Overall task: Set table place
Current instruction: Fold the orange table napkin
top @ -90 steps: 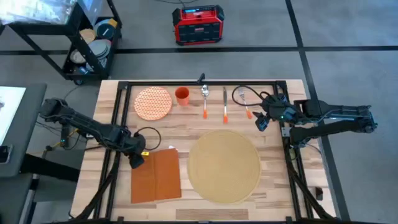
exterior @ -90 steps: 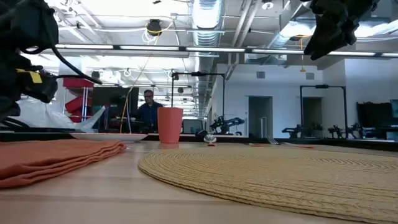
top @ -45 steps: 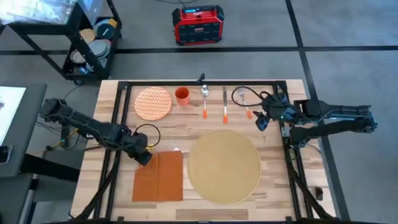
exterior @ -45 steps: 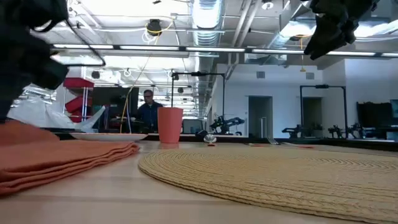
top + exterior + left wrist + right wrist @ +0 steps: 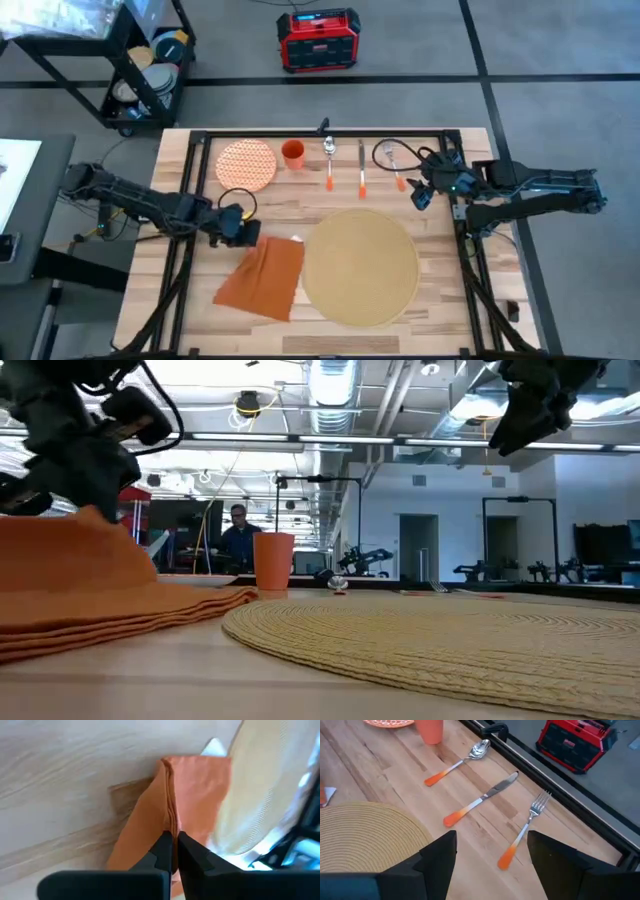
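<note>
The left end effector (image 5: 236, 226) is pinched tight on a corner of the orange napkin (image 5: 263, 279), lifting that edge while the rest drags on the tabletop (image 5: 440, 285), probably to slide it into line beside the placemat (image 5: 360, 265). The placemat lies flat at the middle of the tabletop, toward the near edge, nothing on it yet. The right end effector (image 5: 420, 195) hangs spread wide and empty above the fork (image 5: 525, 832), likely waiting. Plate (image 5: 246, 165), cup (image 5: 293, 154), spoon (image 5: 457, 762) and knife (image 5: 480, 800) sit along the far edge.
</note>
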